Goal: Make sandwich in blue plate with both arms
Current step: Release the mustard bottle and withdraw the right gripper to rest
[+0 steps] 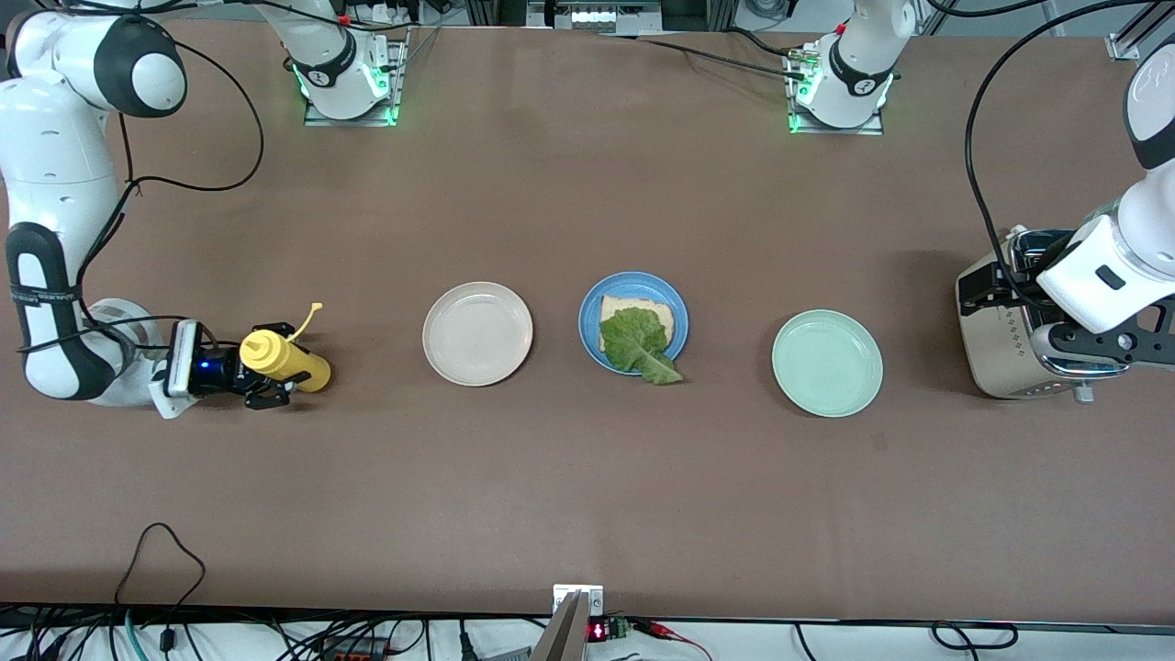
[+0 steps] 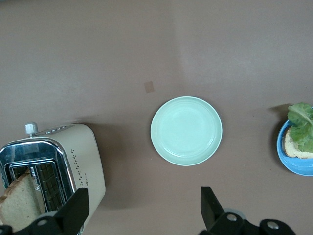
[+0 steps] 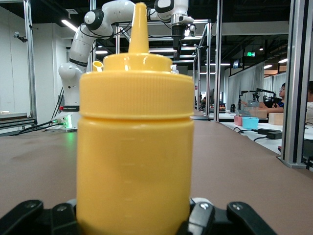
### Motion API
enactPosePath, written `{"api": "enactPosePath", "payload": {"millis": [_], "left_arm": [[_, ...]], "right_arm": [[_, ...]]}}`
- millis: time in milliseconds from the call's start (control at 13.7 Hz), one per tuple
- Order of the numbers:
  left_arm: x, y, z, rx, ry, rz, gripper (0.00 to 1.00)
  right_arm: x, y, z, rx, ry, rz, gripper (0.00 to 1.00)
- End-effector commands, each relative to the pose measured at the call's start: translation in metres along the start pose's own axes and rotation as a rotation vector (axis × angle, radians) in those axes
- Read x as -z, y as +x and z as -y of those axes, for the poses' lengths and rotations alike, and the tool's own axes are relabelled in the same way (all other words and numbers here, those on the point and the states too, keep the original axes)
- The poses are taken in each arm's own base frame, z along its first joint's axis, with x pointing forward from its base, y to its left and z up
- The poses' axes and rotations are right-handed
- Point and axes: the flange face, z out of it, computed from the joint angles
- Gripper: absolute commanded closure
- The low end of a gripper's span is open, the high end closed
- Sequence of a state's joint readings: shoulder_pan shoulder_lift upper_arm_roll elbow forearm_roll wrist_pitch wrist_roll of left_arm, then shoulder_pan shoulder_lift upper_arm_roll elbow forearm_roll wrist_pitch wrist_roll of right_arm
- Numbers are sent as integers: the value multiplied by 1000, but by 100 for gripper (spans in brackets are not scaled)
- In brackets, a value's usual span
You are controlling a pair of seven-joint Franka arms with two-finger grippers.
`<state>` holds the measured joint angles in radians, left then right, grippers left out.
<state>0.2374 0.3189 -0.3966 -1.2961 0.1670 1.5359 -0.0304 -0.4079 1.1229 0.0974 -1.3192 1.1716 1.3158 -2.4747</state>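
Right gripper [image 1: 268, 384] closed around yellow sauce bottle [image 1: 285, 360] just above table at its end, about to set it down. Left gripper [image 2: 142, 213] wide open, empty, over toaster [image 1: 1010, 330] holding bread slice [image 2: 18, 203]. Blue plate [image 1: 677, 312] mid-table between them: one slice plus lettuce [image 1: 638, 341], top slice missing.

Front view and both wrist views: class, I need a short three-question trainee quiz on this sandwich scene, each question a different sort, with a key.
1. True or false: a top slice already covers the lettuce leaf on the blue plate.
2. The right pincer is at: A) a yellow squeeze bottle B) a plate C) nothing
3. Fill in: a bread slice stands in the ____, under the open left pincer.

Key: 1 false; 2 A; 3 toaster.
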Motion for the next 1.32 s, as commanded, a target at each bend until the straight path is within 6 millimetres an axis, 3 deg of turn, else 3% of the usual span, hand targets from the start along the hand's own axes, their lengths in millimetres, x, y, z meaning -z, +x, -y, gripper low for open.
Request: {"api": "enactPosePath", "payload": {"millis": [0,146,220,293,366,439,659,878,1024,1171,1244], "left_arm": [[7,-4,2,9,-12,2,0],[7,-4,2,9,-12,2,0],[7,-4,1,7,-12,2,0],[7,-4,1,7,-12,2,0],[7,-4,2,9,-12,2,0],[7,-4,1,7,-12,2,0],[7,-4,3,10,-11,2,0],[7,-4,2,9,-12,2,0],[7,-4,2,9,-12,2,0],[6,-4,3,10,-12,3,0],[7,-4,3,10,-11,2,0]], "right_arm": [[5,-3,0,22,-17,-48,88],[6,-12,5,7,-19,-52,86],[11,-11,5,4,-28,-50,77],[12,-9,5,-1,-27,-46,61],[13,-8,4,-11,-27,-43,36],[14,-6,4,-10,-25,-44,0],[38,7,5,7,-50,-13,0],[80,13,19,-4,-89,51,0],[110,28,30,-7,-90,111,0],[133,66,35,-96,-56,218,0],[139,98,31,-134,-40,292,0]]}}
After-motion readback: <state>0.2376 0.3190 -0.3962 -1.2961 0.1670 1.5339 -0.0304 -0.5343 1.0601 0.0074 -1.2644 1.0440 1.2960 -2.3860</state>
